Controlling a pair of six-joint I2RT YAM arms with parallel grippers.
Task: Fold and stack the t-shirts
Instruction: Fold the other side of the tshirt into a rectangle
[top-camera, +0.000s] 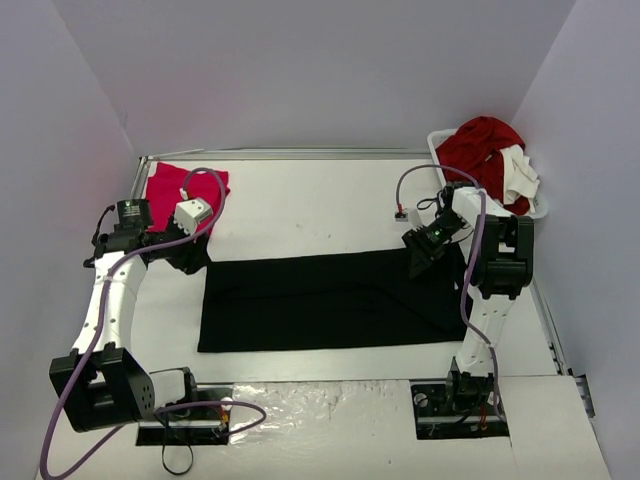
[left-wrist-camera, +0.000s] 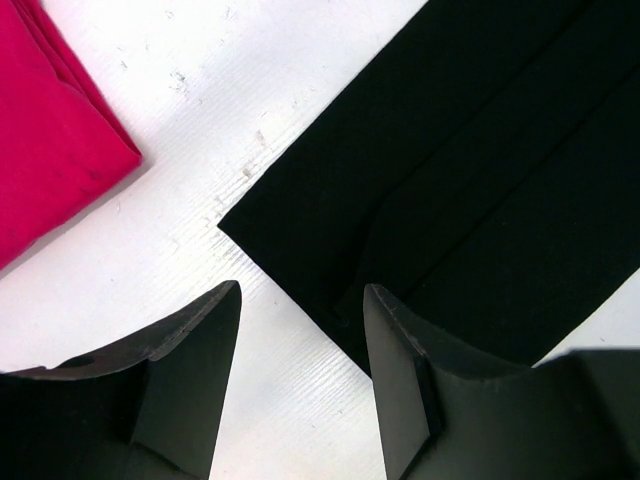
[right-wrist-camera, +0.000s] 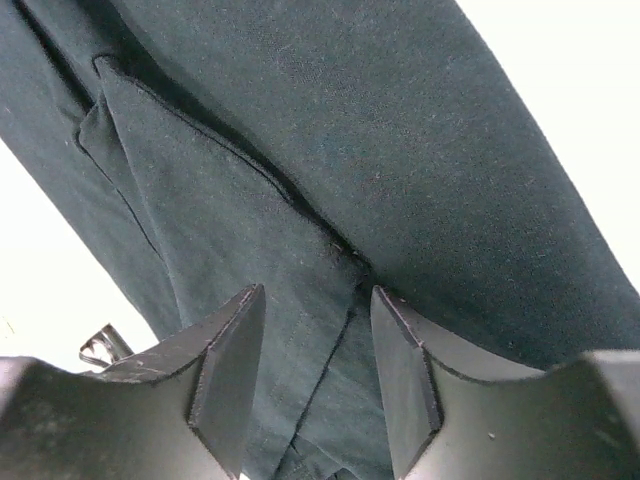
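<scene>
Here, one black t-shirt (top-camera: 320, 300), one pink t-shirt (top-camera: 165, 187); left fingers (left-wrist-camera: 190, 370) and right fingers (right-wrist-camera: 225, 380) both spread apart, empty.

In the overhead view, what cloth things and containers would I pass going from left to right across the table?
pink-red t-shirt → black t-shirt → white basket holding red and white clothes

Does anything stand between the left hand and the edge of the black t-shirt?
Nothing visible does. The left hand is open right over the edge of the black t-shirt, near its corner; one finger is above the cloth, the other above the table. The pink t-shirt lies apart, to one side.
</scene>
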